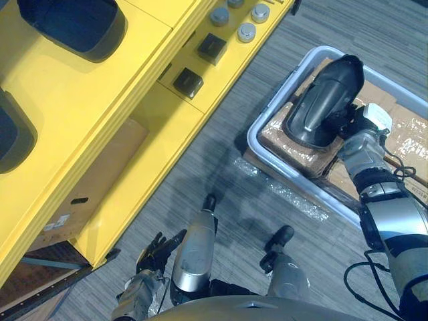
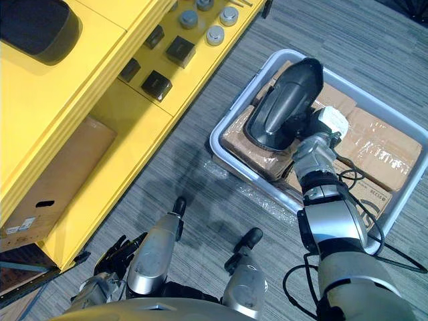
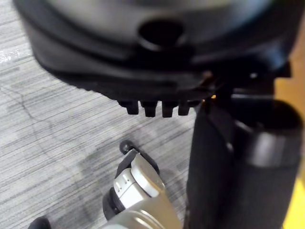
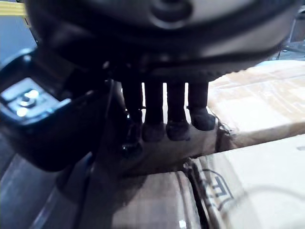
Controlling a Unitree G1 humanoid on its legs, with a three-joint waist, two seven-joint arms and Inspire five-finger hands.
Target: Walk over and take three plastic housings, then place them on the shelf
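A dark, elongated plastic housing (image 1: 328,100) is tilted over the grey bin (image 1: 267,157) at the right. My right hand (image 1: 358,124) is shut on its lower right edge, and in the right wrist view the fingers (image 4: 167,109) curl down against it. Two more dark housings (image 1: 73,23) (image 1: 10,130) lie on top of the yellow shelf (image 1: 87,100) at the upper left. My left hand (image 1: 157,253) hangs low at the lower left with relaxed fingers, holding nothing.
The bin holds brown wrapped cardboard packages (image 2: 374,144). On the shelf's lower ledge sit black square parts (image 1: 188,81) and round grey caps (image 1: 247,31). A cardboard box (image 1: 87,180) stands under the shelf. Grey carpet (image 1: 221,167) lies between shelf and bin.
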